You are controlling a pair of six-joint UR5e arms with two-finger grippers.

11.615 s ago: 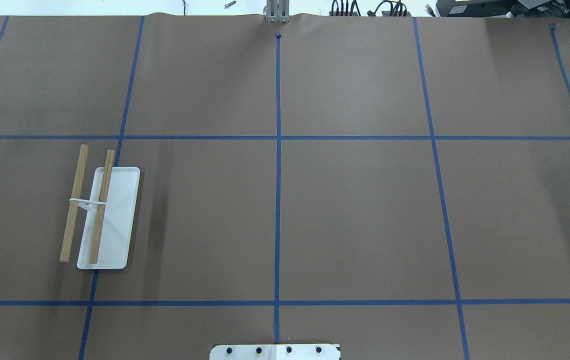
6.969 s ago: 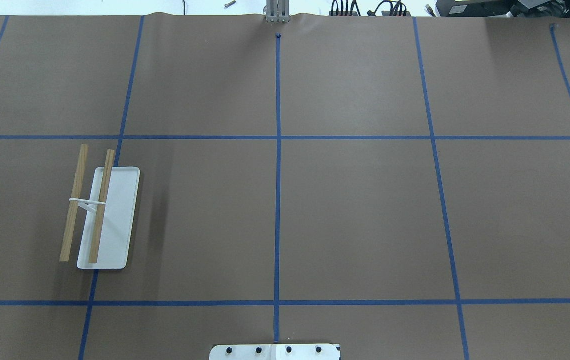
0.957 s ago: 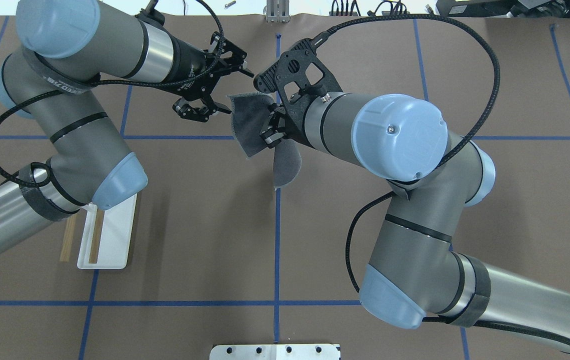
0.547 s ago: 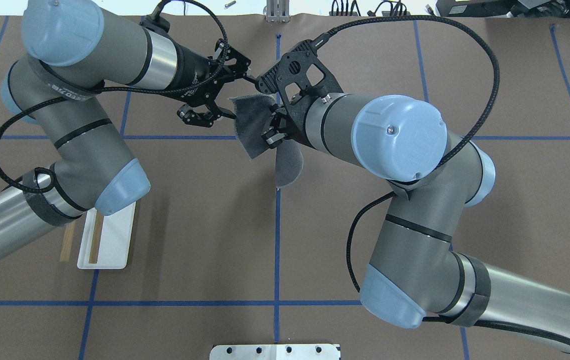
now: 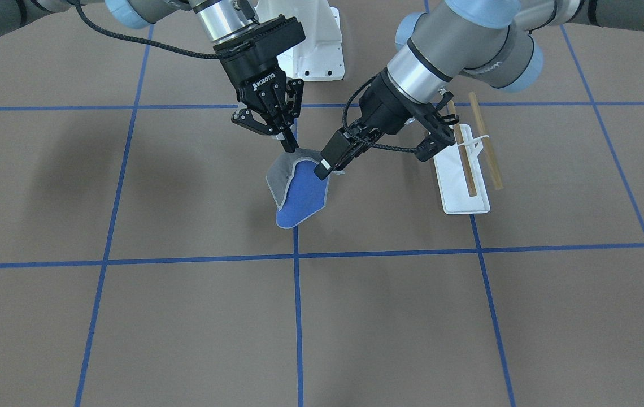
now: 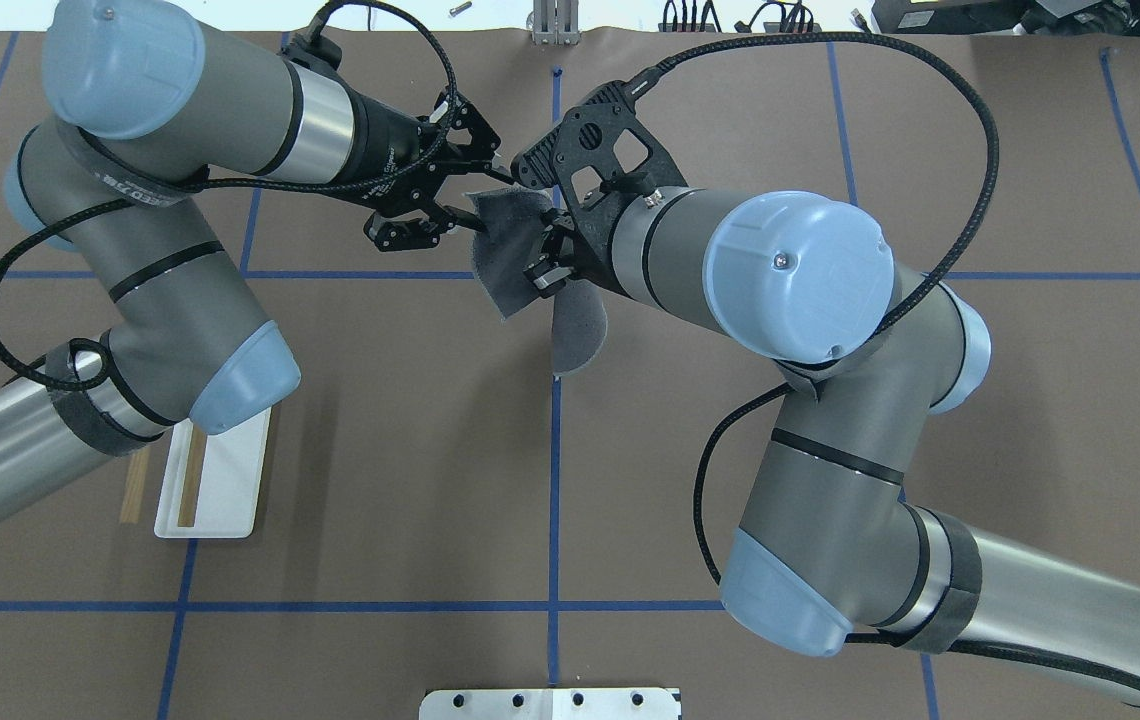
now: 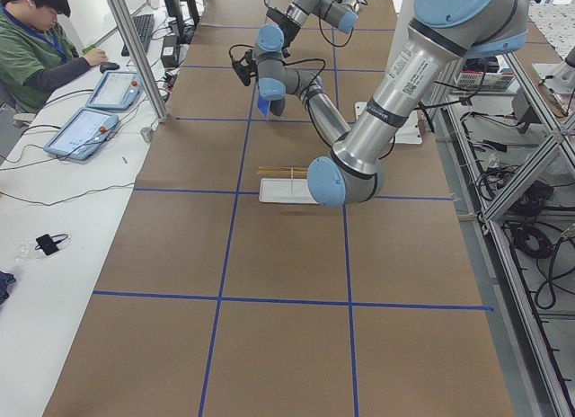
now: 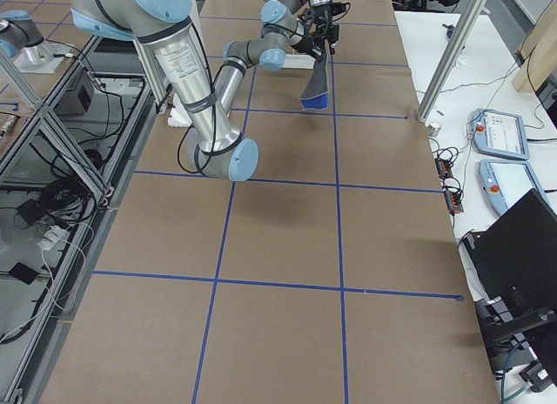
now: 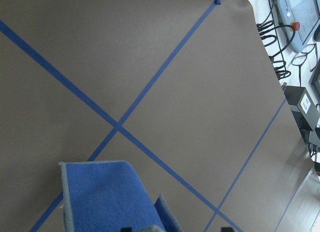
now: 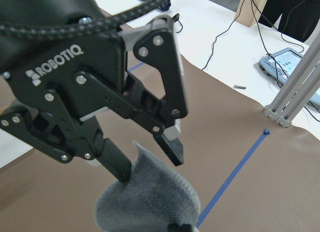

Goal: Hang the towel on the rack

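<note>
The towel (image 5: 302, 195) hangs in the air over the table's middle, blue side toward the front camera, grey side (image 6: 510, 250) up in the overhead view. My right gripper (image 5: 288, 146) is shut on its top edge; it also shows in the overhead view (image 6: 540, 275). My left gripper (image 6: 478, 203) is open, its fingers straddling the towel's upper corner; the right wrist view shows the gap between its fingers (image 10: 172, 149) above the grey fold (image 10: 150, 202). The rack (image 5: 469, 169) stands on the table to the robot's left, partly hidden under my left elbow in the overhead view (image 6: 220, 480).
The white robot pedestal (image 5: 310, 51) is bolted at the table's near edge. Blue tape lines (image 6: 555, 450) grid the brown table. An operator (image 7: 40, 39) sits at a side desk with tablets (image 7: 81, 129).
Both arms have come in over the table with the towel. In the last second my left gripper has begun to close at the towel's corner. The right gripper holds still.
</note>
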